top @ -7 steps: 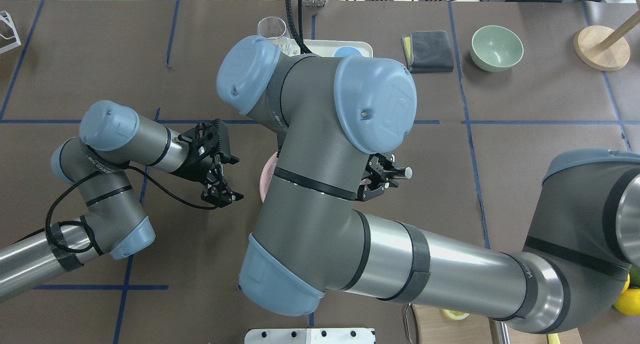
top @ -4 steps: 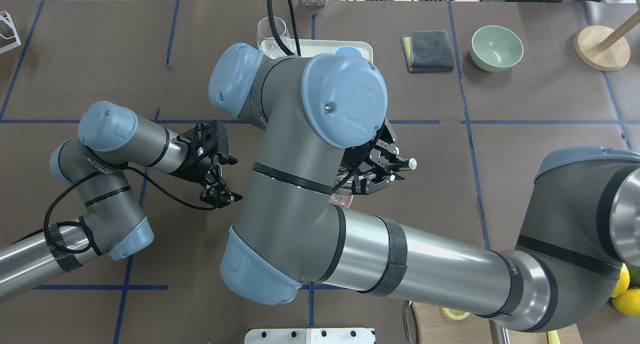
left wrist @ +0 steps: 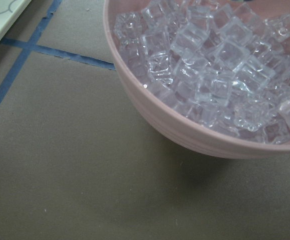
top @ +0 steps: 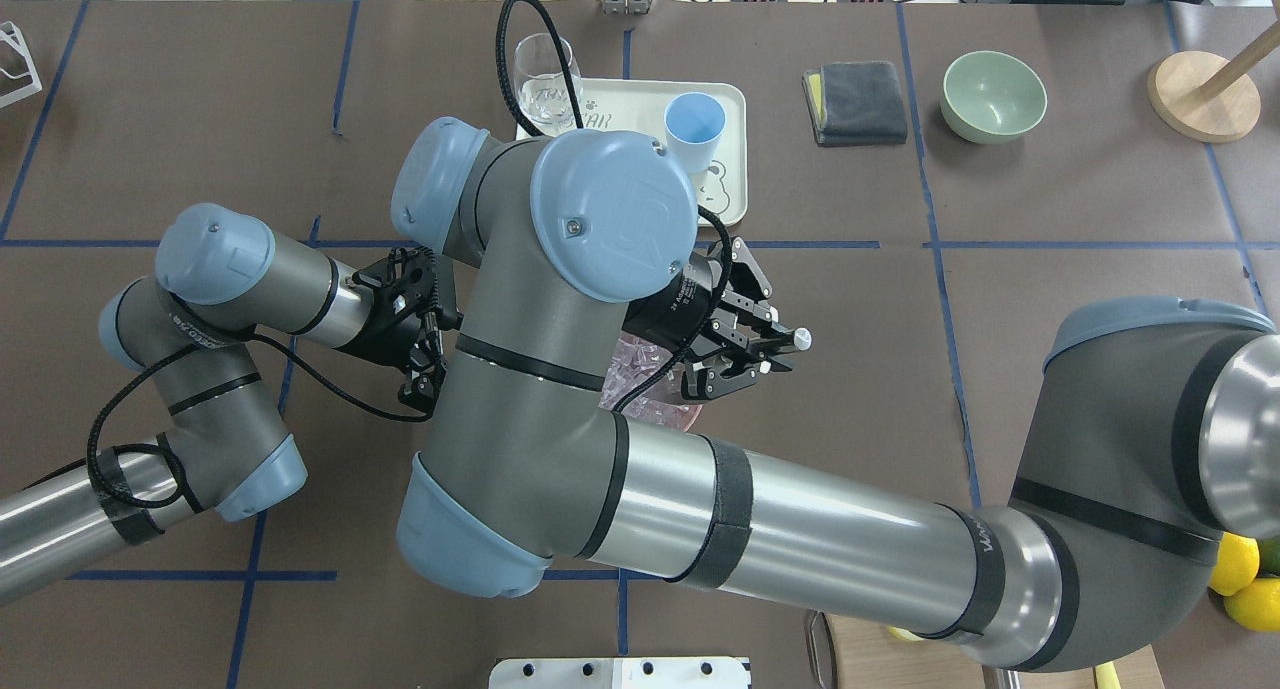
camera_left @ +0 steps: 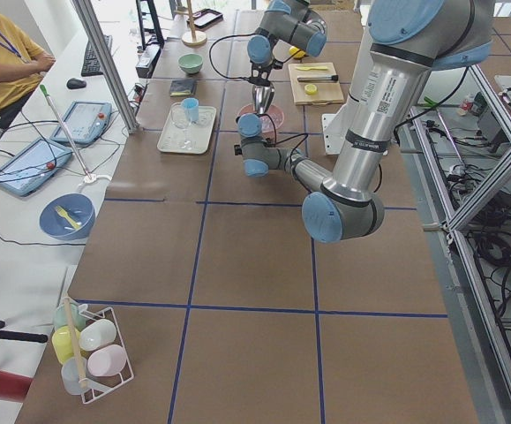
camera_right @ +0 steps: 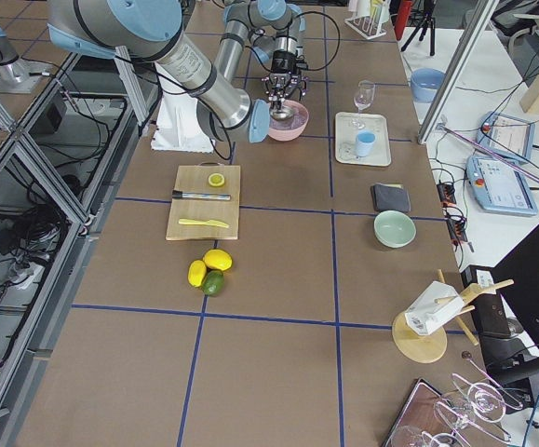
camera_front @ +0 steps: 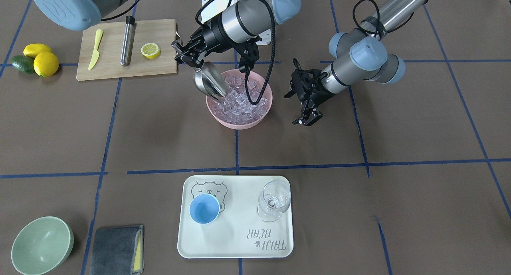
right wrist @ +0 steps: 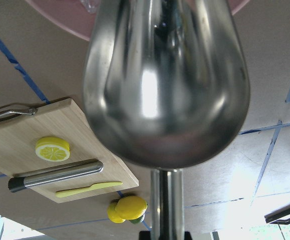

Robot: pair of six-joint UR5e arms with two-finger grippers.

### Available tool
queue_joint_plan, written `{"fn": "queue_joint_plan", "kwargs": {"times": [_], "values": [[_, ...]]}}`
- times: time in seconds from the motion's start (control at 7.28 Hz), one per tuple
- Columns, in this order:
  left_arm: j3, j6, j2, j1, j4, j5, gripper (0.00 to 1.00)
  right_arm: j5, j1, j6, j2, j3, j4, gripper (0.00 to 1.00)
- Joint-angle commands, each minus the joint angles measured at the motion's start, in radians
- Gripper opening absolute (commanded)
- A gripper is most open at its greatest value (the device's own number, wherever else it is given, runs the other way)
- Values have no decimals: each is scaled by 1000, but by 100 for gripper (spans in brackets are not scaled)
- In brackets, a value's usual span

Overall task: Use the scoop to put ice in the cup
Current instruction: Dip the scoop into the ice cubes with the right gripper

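The ice (camera_front: pixel 239 101) was seen as a heap of small clear, glassy cubes with a faint pink tint, piled to the rim of a round pink bowl (camera_front: pixel 235 124) with a smooth matt wall. The scoop (camera_front: pixel 208 82) was of polished stainless steel, with a deep rounded trough and a thin straight cylindrical handle. It was held steeply tilted, handle uppermost. The mouth of the trough was held above the cubes at the side of the bowl towards the robot's right. The right tool (camera_front: pixel 190 58) was closed firmly on the scoop's handle.

The left tool (camera_front: pixel 308 118) was held with its fingers spread apart and nothing between them, just beside the bowl on the opposite side, above the brown worktop (camera_front: pixel 399 211).

The cup (camera_front: pixel 204 208), small, light blue, opaque and without a handle, was placed upright on a cream rectangular tray (camera_front: pixel 239 243) with rounded corners. A clear wine glass (camera_front: pixel 274 199) was placed near it on the same tray. The tray was located well apart from the bowl and the scoop.
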Motion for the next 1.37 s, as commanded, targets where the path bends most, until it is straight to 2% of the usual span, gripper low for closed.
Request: {"fn": "queue_joint_plan", "kwargs": {"times": [0.0,0.55,0.82,1.24], "values": [[1,0,0,1,0,0,100,5,-15,13,-5,-29,52,0],[0,0,0,1,0,-1,100,50,-17,20,-67,-17,187,0],[-5,0,-2,1,0,-1,100,90,-15,21,-162,43,284,0],[-14,0,-2,-2,3,-22,100,138,-7,21,-194,39,355,0]]}}
